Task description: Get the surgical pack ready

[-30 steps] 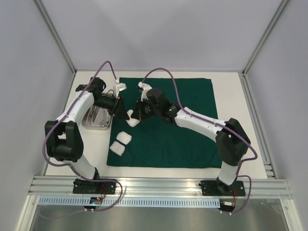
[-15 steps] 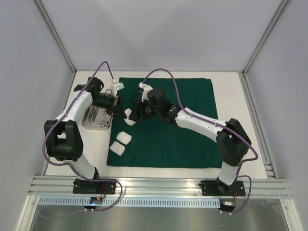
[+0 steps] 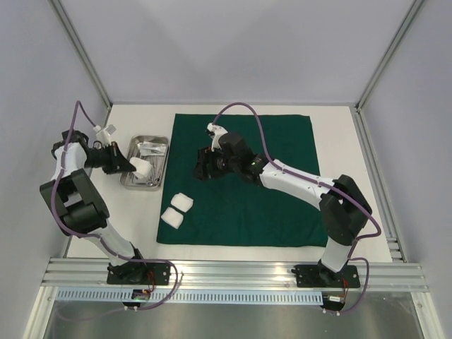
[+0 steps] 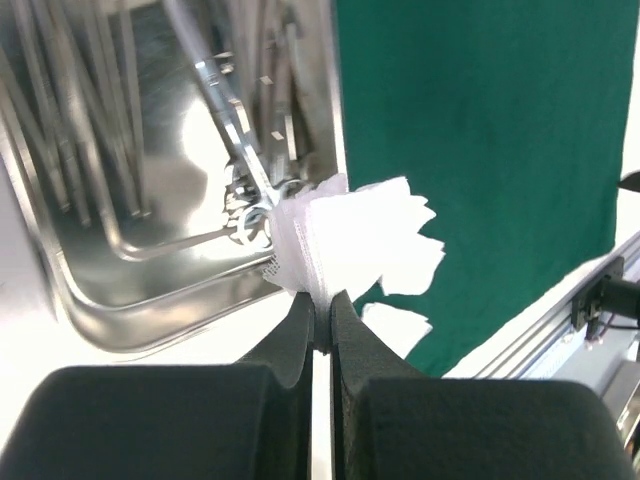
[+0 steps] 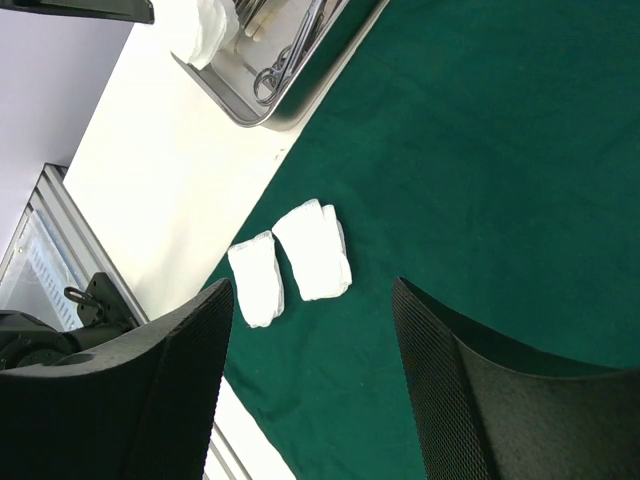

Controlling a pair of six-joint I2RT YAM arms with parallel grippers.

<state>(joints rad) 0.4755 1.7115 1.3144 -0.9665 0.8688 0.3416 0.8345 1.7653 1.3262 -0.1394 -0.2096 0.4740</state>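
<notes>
The dark green cloth (image 3: 247, 183) of the surgical pack lies spread flat on the white table. Left of it stands the small steel tray (image 3: 126, 185) with slim metal instruments (image 3: 152, 150) inside. My left gripper (image 3: 132, 165) is shut on a white gauze square (image 3: 143, 168) and holds it just above the tray's near end. In the left wrist view the gauze (image 4: 350, 245) sticks out from the closed gripper (image 4: 322, 305) over the tray's rim (image 4: 100, 310). My right gripper (image 3: 200, 171) hangs open and empty over the cloth. Two more gauze squares (image 5: 313, 250) (image 5: 256, 278) lie on the cloth's near left corner.
Aluminium rails (image 3: 233, 272) run along the near edge by the arm bases. Grey walls and frame posts close in the left, right and back. A strip of bare white table (image 3: 339, 176) shows to the right of the cloth.
The two grippers met over the cloth's left edge with one gauze. The left shut on it, the right opened, and the left arm swung left with the gauze to over the tray.
</notes>
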